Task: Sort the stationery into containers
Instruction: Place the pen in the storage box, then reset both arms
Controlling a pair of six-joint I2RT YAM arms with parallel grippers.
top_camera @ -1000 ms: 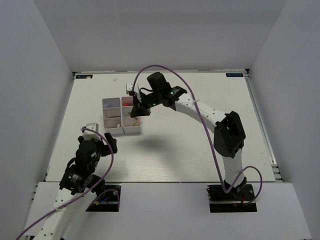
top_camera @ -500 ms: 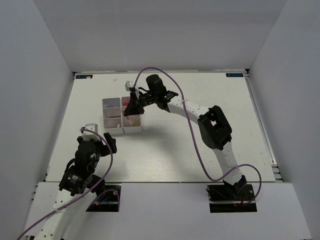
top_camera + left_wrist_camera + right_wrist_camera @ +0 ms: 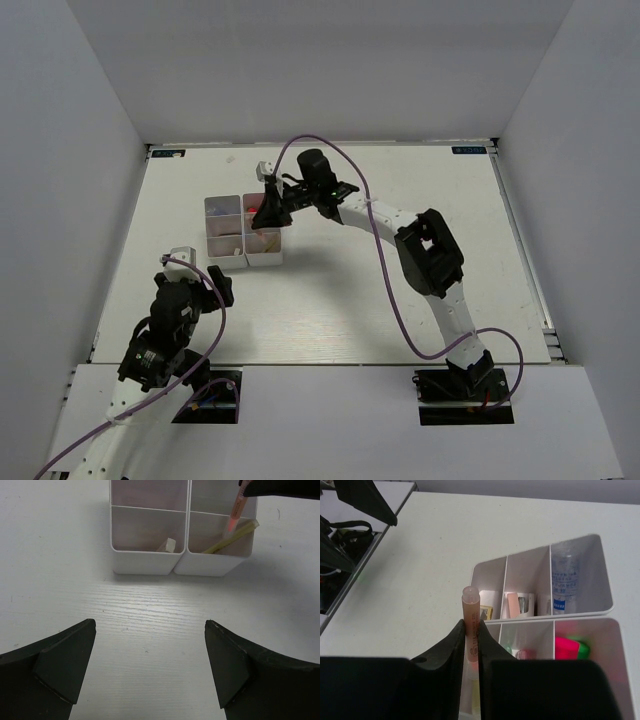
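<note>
The white divided tray [image 3: 222,204] stands left of centre. My right gripper [image 3: 269,213] hangs over its near right compartment, shut on a pinkish pencil [image 3: 471,604] that stands upright with its lower end inside the compartment. In the left wrist view the pinkish pencil [image 3: 233,516] leans next to a yellowish pencil [image 3: 231,536]. The tray [image 3: 600,612] also holds a blue-labelled clear bottle [image 3: 565,577], erasers [image 3: 512,605] and pink [image 3: 566,647] and green highlighters. My left gripper [image 3: 150,665] is open and empty over bare table in front of the tray [image 3: 145,565].
A beige eraser [image 3: 167,545] lies in the near left compartment. The right arm reaches across the table's middle from the right. A purple cable loops above it. White walls enclose the table on three sides.
My right gripper has shifted a little farther back over the tray with the pinkish pencil, and the right arm's elbow has swung left. The left arm has not moved.
</note>
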